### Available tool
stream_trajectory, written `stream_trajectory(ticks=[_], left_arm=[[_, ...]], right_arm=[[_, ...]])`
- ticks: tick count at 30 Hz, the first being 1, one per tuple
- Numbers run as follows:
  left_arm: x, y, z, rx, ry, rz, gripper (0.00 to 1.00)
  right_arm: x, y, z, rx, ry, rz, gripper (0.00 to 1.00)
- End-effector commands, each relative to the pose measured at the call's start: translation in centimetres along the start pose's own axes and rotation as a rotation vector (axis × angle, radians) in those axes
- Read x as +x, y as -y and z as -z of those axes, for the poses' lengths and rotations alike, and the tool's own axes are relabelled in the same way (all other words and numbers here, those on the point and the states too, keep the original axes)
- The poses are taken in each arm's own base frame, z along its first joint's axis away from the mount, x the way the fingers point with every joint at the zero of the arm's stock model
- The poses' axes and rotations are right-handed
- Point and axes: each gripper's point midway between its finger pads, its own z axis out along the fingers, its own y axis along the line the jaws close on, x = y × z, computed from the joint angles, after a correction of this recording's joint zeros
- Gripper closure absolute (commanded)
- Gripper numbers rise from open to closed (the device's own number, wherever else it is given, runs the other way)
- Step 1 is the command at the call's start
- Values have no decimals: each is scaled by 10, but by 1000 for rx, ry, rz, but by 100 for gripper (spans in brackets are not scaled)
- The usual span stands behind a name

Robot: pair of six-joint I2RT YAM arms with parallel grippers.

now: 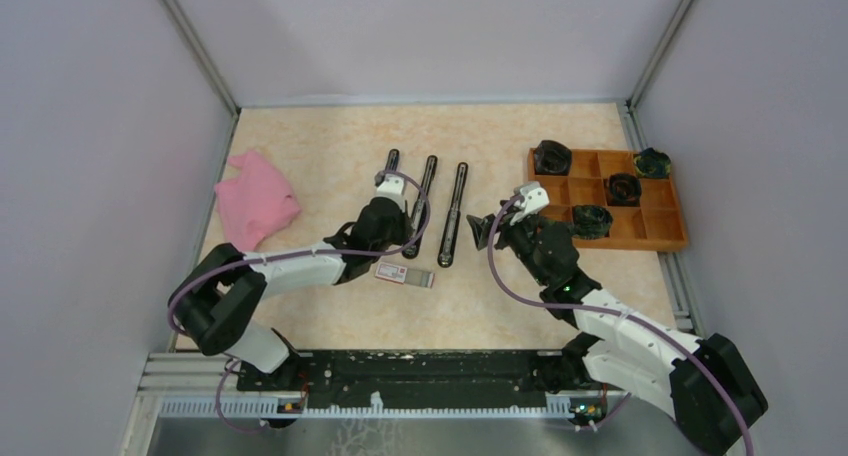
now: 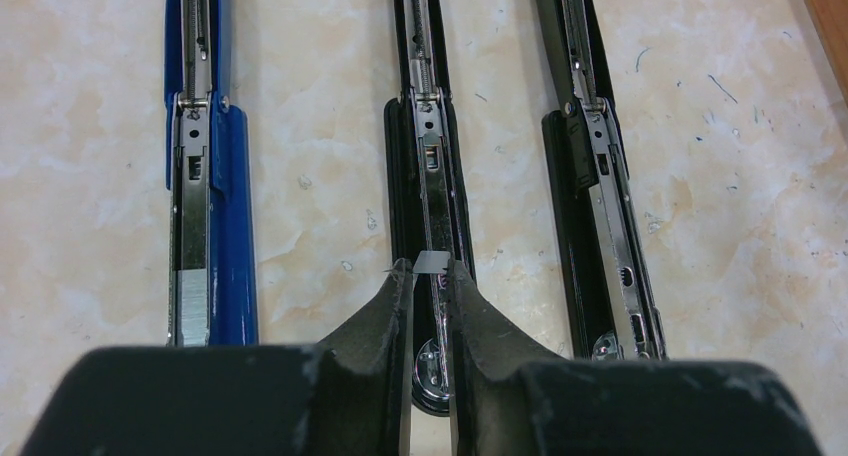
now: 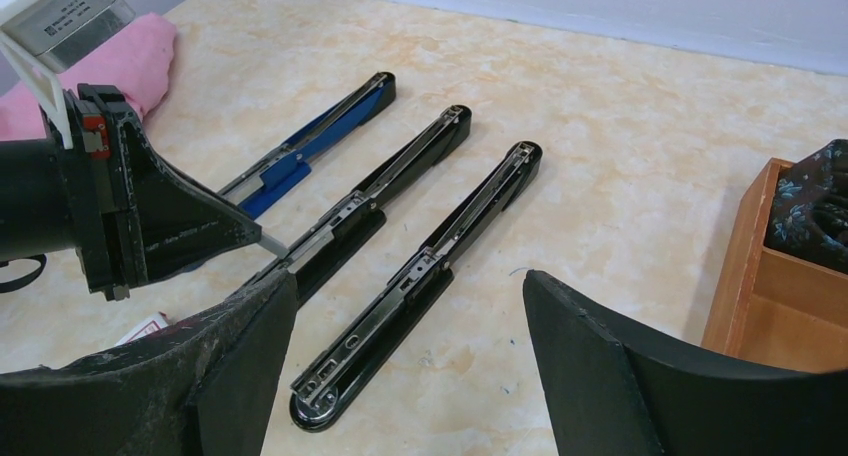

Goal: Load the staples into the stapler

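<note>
A pink cloth [image 1: 257, 198] lies by the table's left edge. Three opened staplers lie side by side toward the far edge. From left, they are the blue stapler [image 2: 232, 196], the middle stapler [image 2: 430, 166] and the right stapler [image 2: 600, 176]. The left gripper [image 2: 432, 268], jaws narrow, pinches a grey staple strip [image 2: 434, 262] over the middle stapler. The staple box [image 1: 404, 275] lies nearer the near edge. The right gripper [image 3: 408, 284] hangs with jaws wide beside the right stapler. A wooden tray [image 1: 660, 224] sits by the right edge.

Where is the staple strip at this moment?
In the left wrist view, the staple strip is pinched by the left gripper, right over the open middle black stapler, with the blue stapler to its left.
</note>
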Motion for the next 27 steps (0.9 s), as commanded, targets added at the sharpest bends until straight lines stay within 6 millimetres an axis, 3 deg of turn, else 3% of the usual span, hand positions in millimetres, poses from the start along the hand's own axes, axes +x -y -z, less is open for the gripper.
stream_trajectory(ticks=[1, 27], left_arm=[[-20, 11, -4, 9, 63, 32, 91], [-13, 13, -14, -50, 46, 10, 94]], right_arm=[[-19, -4, -3, -7, 68, -17, 16], [-18, -5, -3, -13, 66, -14, 16]])
